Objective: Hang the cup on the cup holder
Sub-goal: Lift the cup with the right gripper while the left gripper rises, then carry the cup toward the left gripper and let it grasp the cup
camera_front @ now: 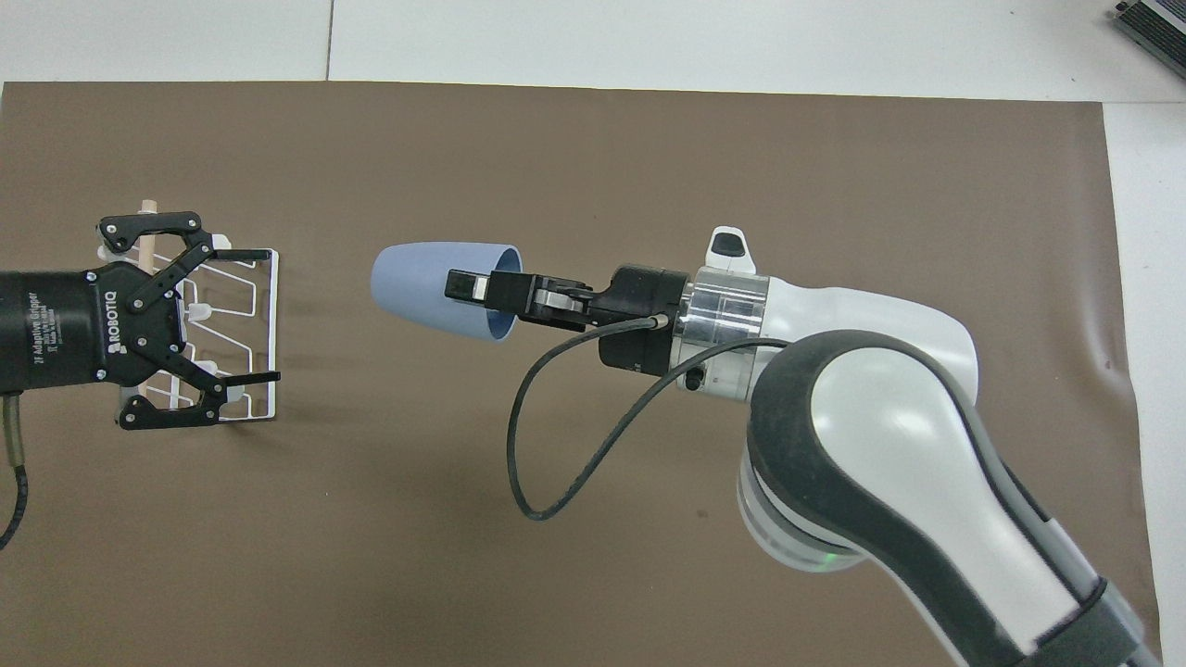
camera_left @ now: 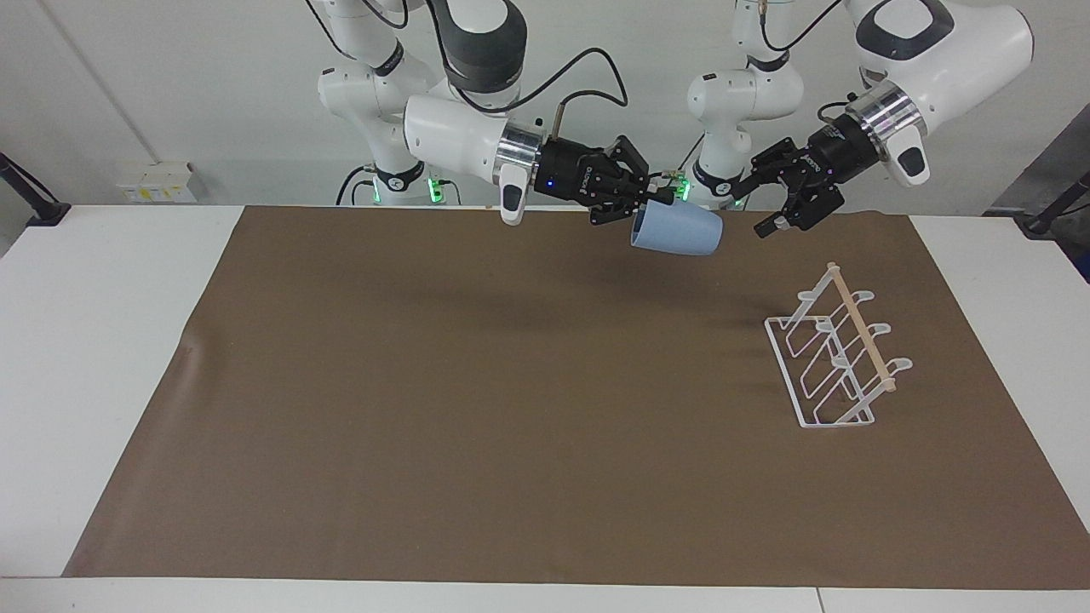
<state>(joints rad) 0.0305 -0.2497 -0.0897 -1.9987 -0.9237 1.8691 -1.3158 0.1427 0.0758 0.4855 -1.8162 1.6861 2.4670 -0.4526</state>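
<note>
The light-blue cup (camera_left: 677, 230) (camera_front: 422, 289) hangs on its side in the air above the brown mat, its base pointing toward the left arm's end. My right gripper (camera_left: 654, 201) (camera_front: 466, 286) is shut on its rim, one finger inside the mouth. The white wire cup holder (camera_left: 817, 375) (camera_front: 274, 400) with its wooden dowel (camera_left: 862, 330) (camera_front: 145, 209) stands on the mat at the left arm's end. My left gripper (camera_left: 758, 207) (camera_front: 267, 313) hovers open and empty over the holder, level with the cup and facing it across a gap.
A brown mat (camera_left: 426, 383) covers most of the white table (camera_left: 85, 340). A black cable (camera_front: 523, 445) loops down from the right wrist. The two arms' bases stand at the robots' edge.
</note>
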